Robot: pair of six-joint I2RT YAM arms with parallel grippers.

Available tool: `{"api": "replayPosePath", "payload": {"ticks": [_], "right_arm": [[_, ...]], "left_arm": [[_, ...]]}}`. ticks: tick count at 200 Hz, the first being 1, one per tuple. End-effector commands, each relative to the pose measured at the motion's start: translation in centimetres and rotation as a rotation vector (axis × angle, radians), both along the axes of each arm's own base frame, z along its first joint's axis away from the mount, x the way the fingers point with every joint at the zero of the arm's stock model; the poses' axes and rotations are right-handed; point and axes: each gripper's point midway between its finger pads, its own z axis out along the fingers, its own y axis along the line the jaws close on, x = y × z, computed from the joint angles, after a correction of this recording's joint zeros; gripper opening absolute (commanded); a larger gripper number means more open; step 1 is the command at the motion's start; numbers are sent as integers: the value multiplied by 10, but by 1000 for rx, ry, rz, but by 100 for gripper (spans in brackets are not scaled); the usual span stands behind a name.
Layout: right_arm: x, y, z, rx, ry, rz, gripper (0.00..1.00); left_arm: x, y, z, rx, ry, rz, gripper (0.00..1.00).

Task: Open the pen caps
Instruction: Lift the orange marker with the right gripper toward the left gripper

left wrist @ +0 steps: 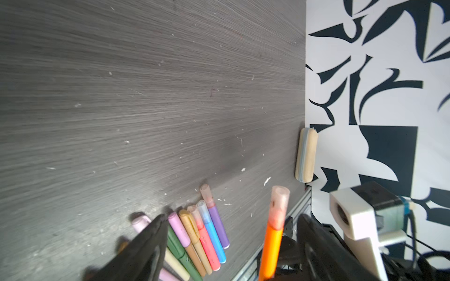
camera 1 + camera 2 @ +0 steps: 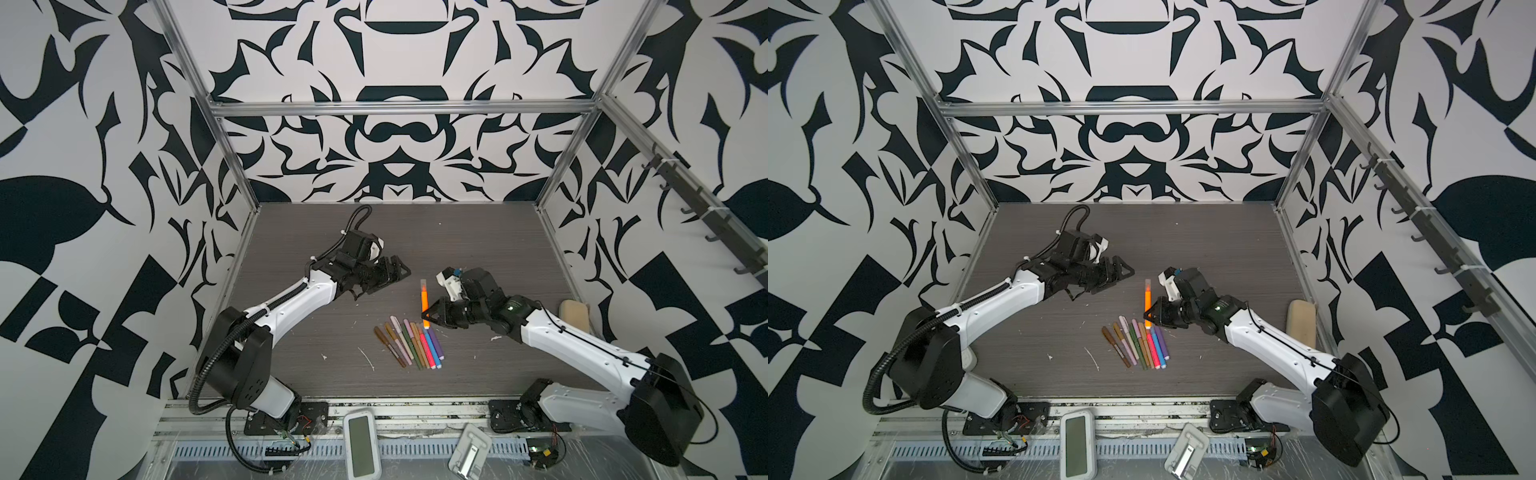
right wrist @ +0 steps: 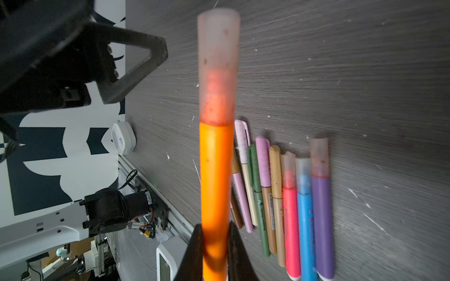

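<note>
Dark wood-grain bench (image 2: 478,249), right gripper (image 2: 428,318) clamped on the near end of an orange pen (image 2: 424,303), translucent cap (image 2: 423,286) on at its far end, left gripper (image 2: 395,272) parted and empty, apart from it, capped pens (image 2: 411,345) fanned side by side, tan sponge (image 2: 574,316) at the right edge.

I'm on a robotics lab test cell here, not a home or a shop. An aluminium extrusion frame (image 2: 399,109) boxes it in, with black-and-white patterned wall panels (image 2: 399,54) around one dark wood-grain tabletop (image 2: 457,249). The arm base plates (image 2: 313,411) are bolted to the front rail. A bare circuit board (image 2: 540,453) with loose wires sits exposed, and a slotted cable duct (image 2: 436,449) runs along the edge.
</note>
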Motion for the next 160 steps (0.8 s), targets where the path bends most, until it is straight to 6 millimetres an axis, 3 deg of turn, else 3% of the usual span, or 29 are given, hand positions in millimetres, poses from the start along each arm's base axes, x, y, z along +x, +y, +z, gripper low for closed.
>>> {"api": "replayPosePath", "payload": {"ticks": [1,36,61,80,160], "right_arm": [[4,13,10,71,-8,-14,11],[2,27,10,93,5,18,11],[1,30,13,92,-5,31,11],[-1,30,13,92,-5,40,11],[-11,29,22,113,-26,65,11]], "left_arm": [[-12,-12,10,-59,-10,-34,86],[-25,-25,5,-64,-4,-68,86],[-29,-32,4,-71,2,-82,74],[-29,-34,3,-69,3,-83,72],[-27,-40,-5,-65,30,-94,49]]}}
